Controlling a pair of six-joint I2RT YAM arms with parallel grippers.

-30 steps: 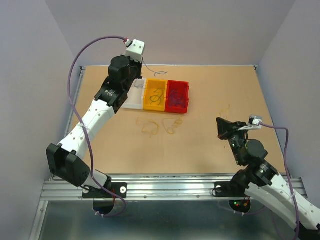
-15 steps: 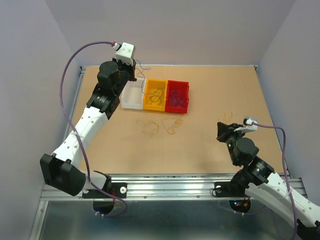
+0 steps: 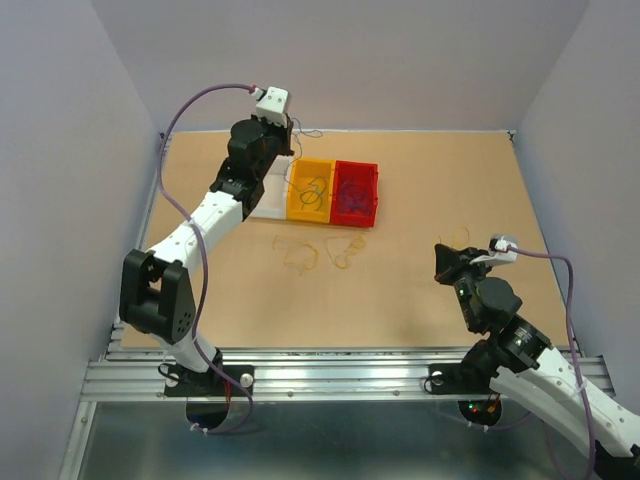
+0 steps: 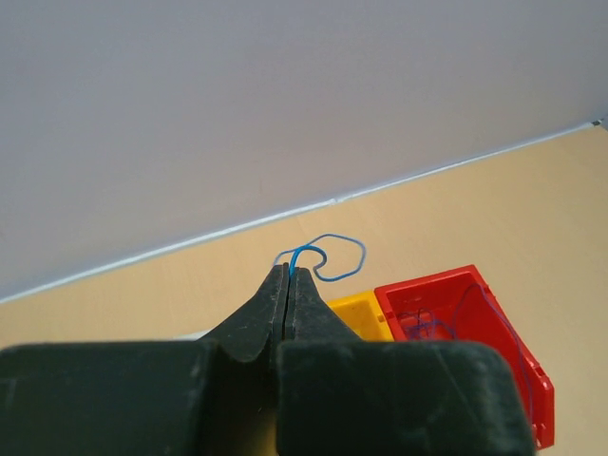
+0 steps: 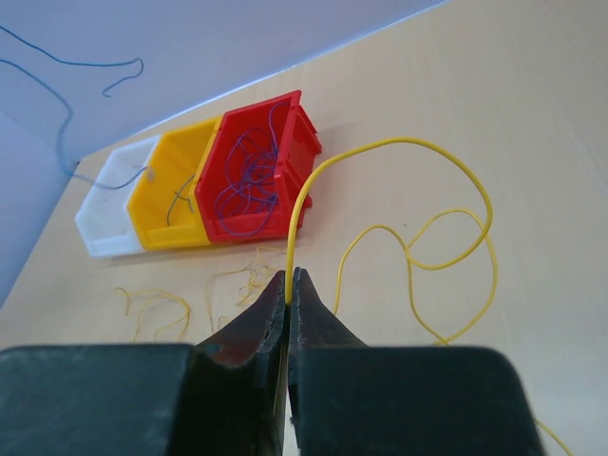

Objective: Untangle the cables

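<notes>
My left gripper (image 3: 288,140) is raised over the back of the bins and is shut on a thin blue cable (image 4: 334,255), whose loop curls out past the fingertips (image 4: 296,281). In the top view the blue cable (image 3: 309,132) hangs down toward the white bin (image 3: 258,203). My right gripper (image 3: 441,258), well above the table's right side, is shut on a yellow cable (image 5: 454,167) that loops on the table ahead of it. The red bin (image 3: 356,193) holds blue-purple strands (image 5: 249,180). Loose tan and yellow strands (image 3: 300,255) lie in front of the bins.
The white, yellow (image 3: 310,190) and red bins stand in a row at the back left centre. Another tan curl (image 3: 346,249) lies near the bins. Grey walls enclose the table on three sides. A metal rail (image 3: 330,375) runs along the near edge.
My left gripper has swung left and then back right over the bins, still holding the blue cable. My right gripper has drawn back a little toward the near edge with the yellow cable.
</notes>
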